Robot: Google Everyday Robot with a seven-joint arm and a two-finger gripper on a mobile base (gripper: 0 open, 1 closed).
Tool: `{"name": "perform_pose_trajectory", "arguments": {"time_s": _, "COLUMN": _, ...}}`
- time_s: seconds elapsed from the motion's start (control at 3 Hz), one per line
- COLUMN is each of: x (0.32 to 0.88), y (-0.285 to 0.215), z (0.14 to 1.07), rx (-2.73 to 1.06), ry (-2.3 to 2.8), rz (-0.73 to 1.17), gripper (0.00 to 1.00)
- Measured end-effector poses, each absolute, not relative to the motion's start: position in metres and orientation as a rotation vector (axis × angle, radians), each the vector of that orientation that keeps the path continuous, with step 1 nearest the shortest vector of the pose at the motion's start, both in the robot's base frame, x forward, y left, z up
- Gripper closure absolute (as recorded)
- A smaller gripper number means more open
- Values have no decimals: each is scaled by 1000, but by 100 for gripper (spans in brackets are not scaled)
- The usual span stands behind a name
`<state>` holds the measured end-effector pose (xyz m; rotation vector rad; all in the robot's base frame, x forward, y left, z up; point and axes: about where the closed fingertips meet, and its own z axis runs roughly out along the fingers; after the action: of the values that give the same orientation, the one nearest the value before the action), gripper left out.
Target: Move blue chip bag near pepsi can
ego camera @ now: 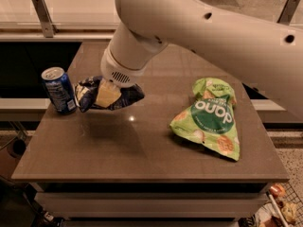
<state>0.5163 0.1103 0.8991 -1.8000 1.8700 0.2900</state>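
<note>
The blue chip bag (124,97) is a small crumpled navy foil bag, held in the air above the left part of the brown table (142,145). My gripper (107,94) is shut on the blue chip bag from above; one pale finger shows across its middle. The pepsi can (58,90) stands upright near the table's left edge, just left of the bag. The bag's left end is close to the can; I cannot tell whether they touch. My white arm comes in from the upper right.
A larger bright green chip bag (208,118) lies on the right side of the table. A light counter with metal posts (41,14) runs behind the table. The floor drops away at the table's left and right edges.
</note>
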Motion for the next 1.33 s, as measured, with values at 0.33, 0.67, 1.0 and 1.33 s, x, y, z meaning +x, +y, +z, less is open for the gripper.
{"name": "perform_pose_trajectory", "arguments": {"time_s": 0.33, "x": 515, "y": 111, "z": 899, "rx": -1800, "ry": 1872, "rz": 289, "gripper": 83}}
{"name": "perform_pose_trajectory", "arguments": {"time_s": 0.67, "x": 514, "y": 111, "z": 900, "rx": -1802, "ry": 1870, "rz": 287, "gripper": 59}}
{"name": "perform_pose_trajectory", "arguments": {"time_s": 1.0, "x": 513, "y": 111, "z": 902, "rx": -1802, "ry": 1867, "rz": 283, "gripper": 36}}
{"name": "perform_pose_trajectory", "arguments": {"time_s": 1.33, "x": 511, "y": 111, "z": 904, "rx": -1802, "ry": 1863, "rz": 278, "gripper": 12}}
